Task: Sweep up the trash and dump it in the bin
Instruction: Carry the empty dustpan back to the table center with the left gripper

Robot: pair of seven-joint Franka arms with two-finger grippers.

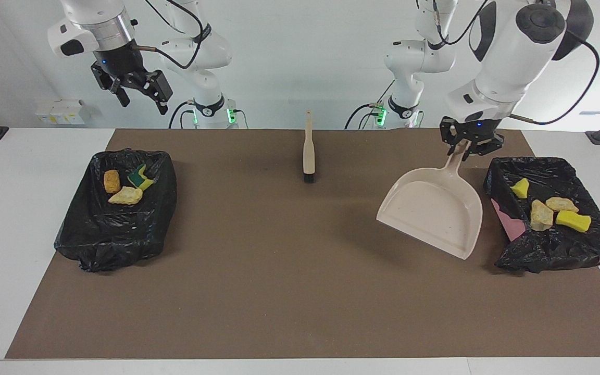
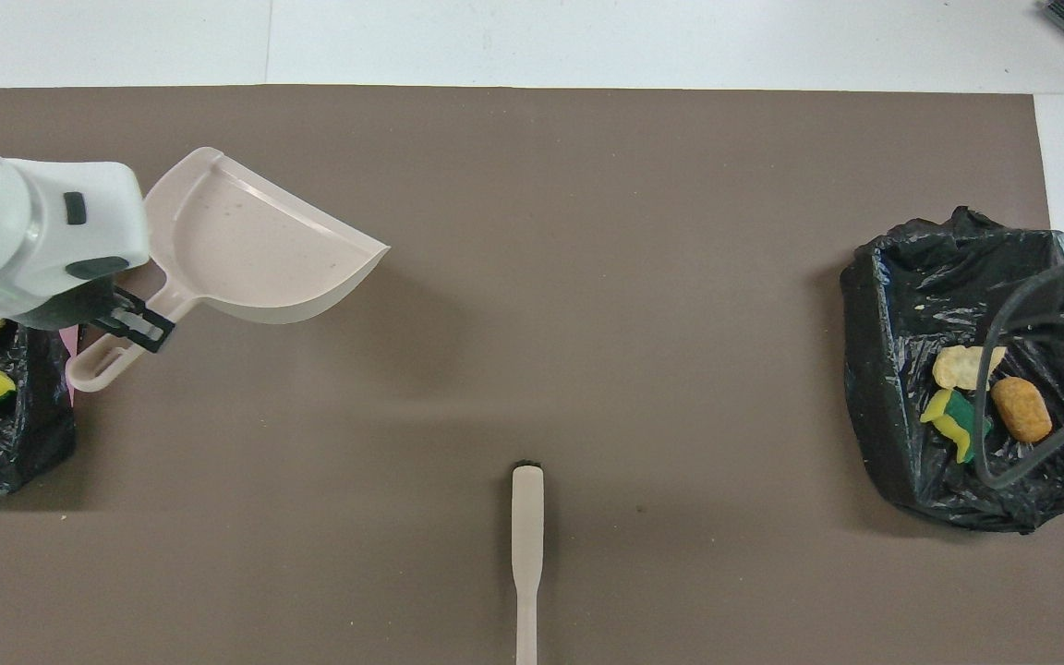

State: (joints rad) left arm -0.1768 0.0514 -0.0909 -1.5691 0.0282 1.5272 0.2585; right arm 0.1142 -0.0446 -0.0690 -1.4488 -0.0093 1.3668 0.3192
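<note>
The brush lies on the brown mat nearest the robots; its handle end runs off the bottom edge of the overhead view, and only a sliver of dark bristles shows at its tip. The left end effector is clenched on the handle of the beige dustpan, which hangs tilted over the mat just beside the black-lined bin at the left arm's end of the counter. In the overhead view the left arm's white wrist covers most of that bin, which is also cut off at the frame edge. Four pieces of trash lie in it: yellow sponge bits and tan lumps. A pink patch shows where the liner sags. The right end effector waits, released and wide apart, in the air above the other black-lined bin, where three more scraps rest; cables cross them in the overhead view. The counter is white, the wall pale.
</note>
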